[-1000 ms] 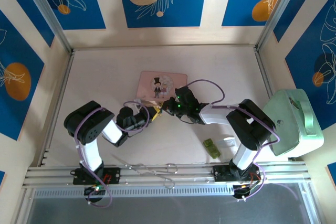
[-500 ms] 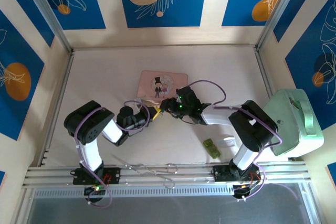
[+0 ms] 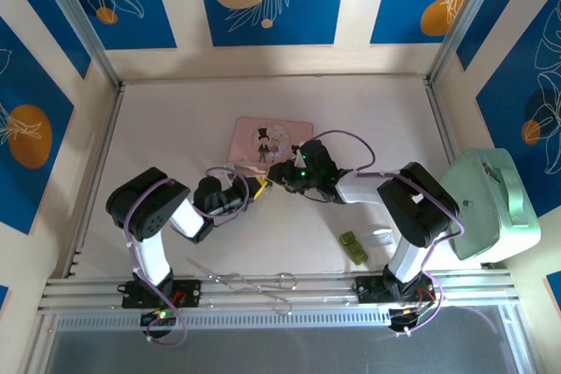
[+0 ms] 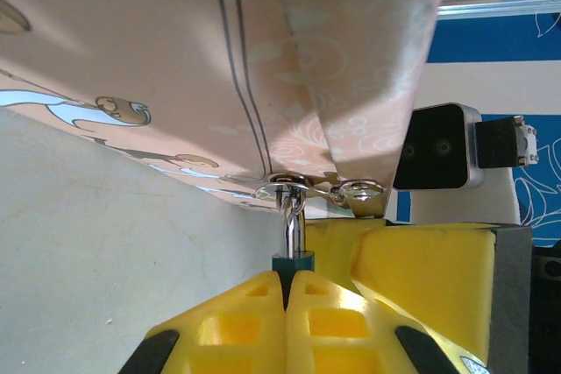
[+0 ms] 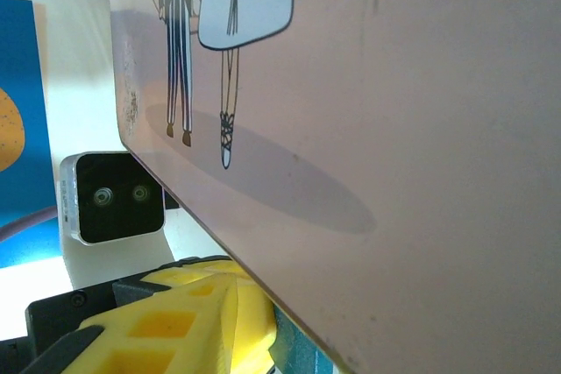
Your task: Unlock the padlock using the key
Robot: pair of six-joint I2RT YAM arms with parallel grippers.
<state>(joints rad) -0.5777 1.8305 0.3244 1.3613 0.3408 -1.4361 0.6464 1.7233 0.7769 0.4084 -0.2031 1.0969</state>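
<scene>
— Well, what sits on the pale table (image 3: 166,129)?

— There is the pink picture box (image 3: 270,140), lying flat near the middle, a little toward the far side. Both arms reach in to its near edge and meet there tip to tip.

— And the claws?

— The left gripper (image 4: 287,279) comes in from the left. Its yellow fingers (image 4: 237,313) are pressed together, pinching the padlock. The right gripper (image 3: 280,173) comes in from the right, just beside the left one. Whether it is spread or closed, I cannot tell.

— Anything else?

— A small green block (image 3: 354,246) lies well apart, nearer the right arm's base.

— Where exactly is the padlock?

— The padlock (image 4: 292,259) is at the box's near edge. Only a sliver of its blue body peeks out at the left fingertips, in the seam between them. Its silvery shackle (image 4: 292,216) rises from there through a metal ring (image 4: 267,188) on the box's edge.
</scene>
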